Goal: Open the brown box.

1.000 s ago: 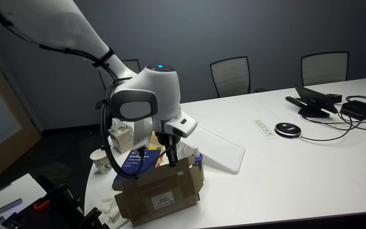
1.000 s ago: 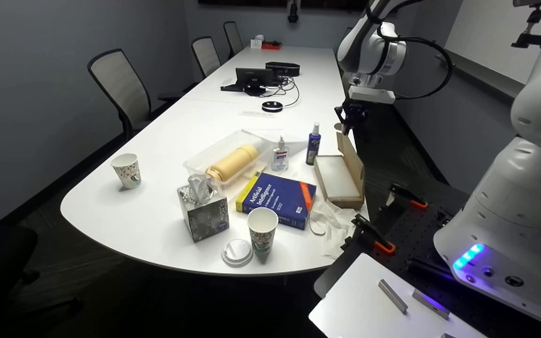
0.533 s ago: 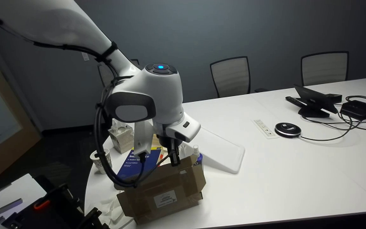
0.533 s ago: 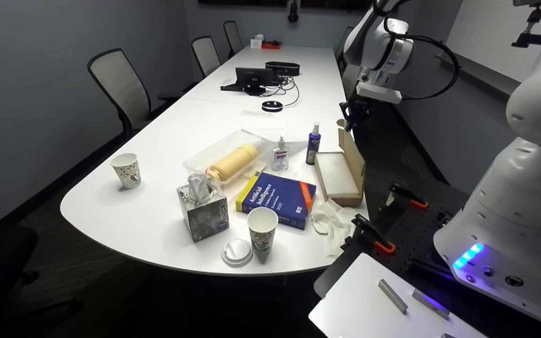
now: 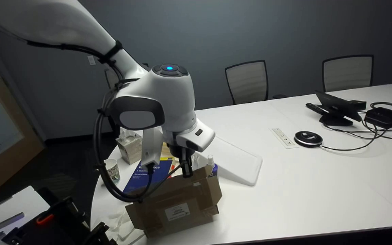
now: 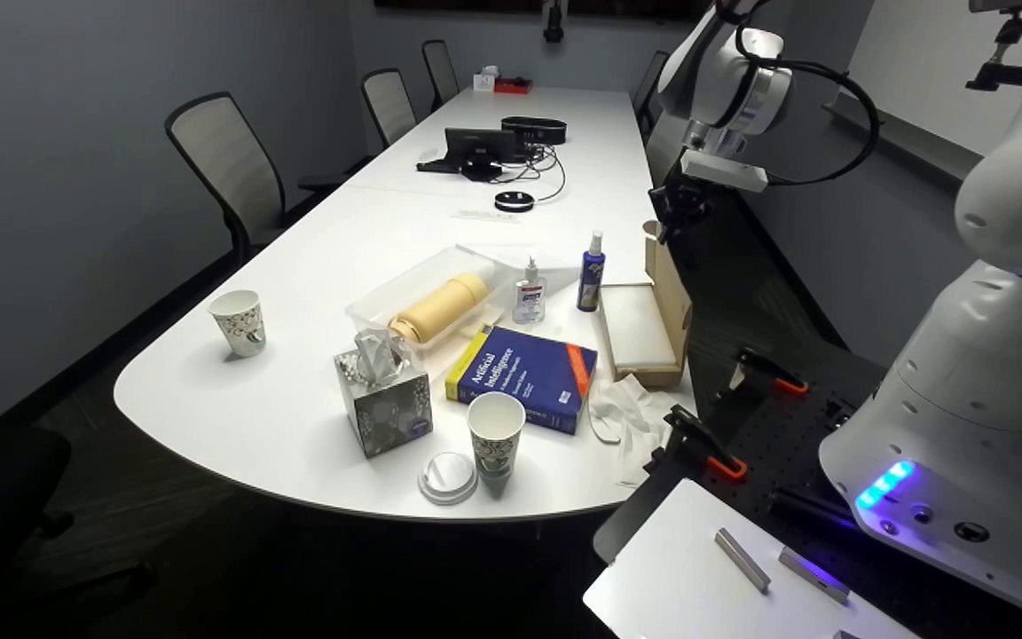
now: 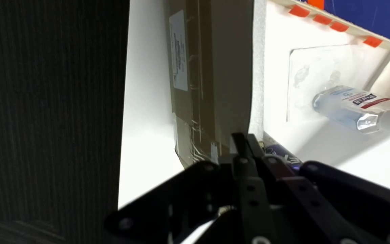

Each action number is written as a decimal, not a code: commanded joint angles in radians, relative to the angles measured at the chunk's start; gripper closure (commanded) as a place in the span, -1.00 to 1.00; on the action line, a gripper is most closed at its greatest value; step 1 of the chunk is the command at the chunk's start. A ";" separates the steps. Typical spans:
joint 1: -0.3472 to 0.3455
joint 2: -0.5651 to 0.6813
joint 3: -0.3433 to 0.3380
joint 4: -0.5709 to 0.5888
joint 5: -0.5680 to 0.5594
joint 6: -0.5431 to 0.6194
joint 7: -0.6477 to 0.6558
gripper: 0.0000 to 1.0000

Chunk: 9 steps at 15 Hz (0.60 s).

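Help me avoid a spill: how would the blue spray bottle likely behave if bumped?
The blue spray bottle would probably tip under a high push, since it stands tall and narrow. Once down, it might roll, as its body looks rounded. Pushed low, it could instead slide, as the white table looks smooth.

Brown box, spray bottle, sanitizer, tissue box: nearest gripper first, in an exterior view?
1. Brown box: right at the gripper
2. Spray bottle: beside the box
3. Sanitizer: picture-left of the bottle
4. Tissue box: farther picture-left
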 commanded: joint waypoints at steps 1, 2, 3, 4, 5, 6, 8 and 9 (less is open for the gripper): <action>0.007 -0.043 -0.008 -0.027 -0.009 -0.013 -0.001 0.99; 0.013 -0.039 -0.012 -0.025 -0.024 -0.017 0.013 0.99; 0.019 -0.039 -0.019 -0.025 -0.046 -0.019 0.030 0.46; 0.028 -0.037 -0.028 -0.025 -0.076 -0.021 0.051 0.44; 0.038 -0.037 -0.037 -0.024 -0.113 -0.021 0.076 0.33; 0.048 -0.037 -0.047 -0.023 -0.154 -0.024 0.109 0.17; 0.067 -0.042 -0.064 -0.018 -0.222 -0.031 0.166 -0.14; 0.076 -0.043 -0.070 -0.016 -0.249 -0.036 0.191 -0.28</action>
